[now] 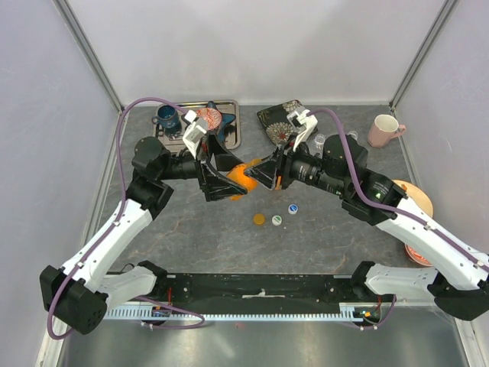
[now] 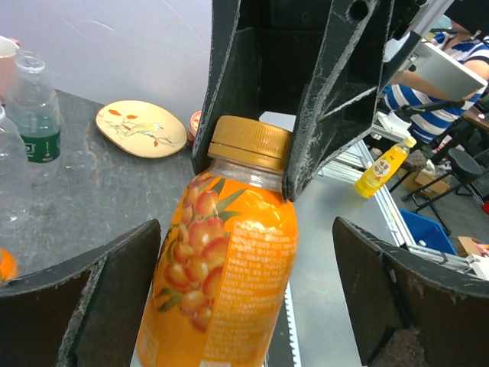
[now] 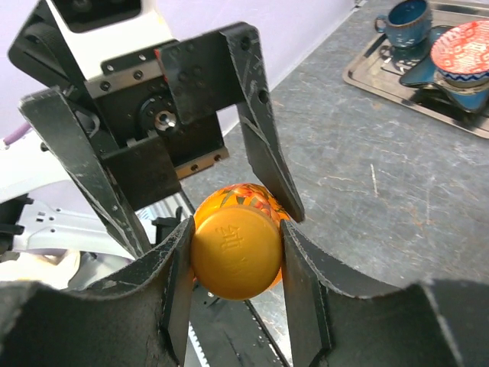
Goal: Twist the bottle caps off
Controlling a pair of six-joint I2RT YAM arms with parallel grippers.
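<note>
right gripper [image 3: 237, 238] is clamped on the orange cap [image 3: 233, 256] of the orange bottle [image 2: 229, 267], 1 finger on each side. left gripper [image 2: 244, 229] has its jaws spread wide around the bottle body, with a gap showing on 1 side, so it's not squeezing. the bottle is between the 2 grippers near the middle of the table [image 1: 206, 237]. at about 5 o'clock from the bottle lie a loose orange cap [image 1: 260, 219], a green-and-white cap [image 1: 276, 220] and a blue-and-white cap [image 1: 293, 208]. the tray [image 1: 231, 134] with a blue mug [image 1: 166, 117] is at 11 o'clock.

Ribbed orange plastic cap [image 3: 235, 256], seemingly matt
</note>
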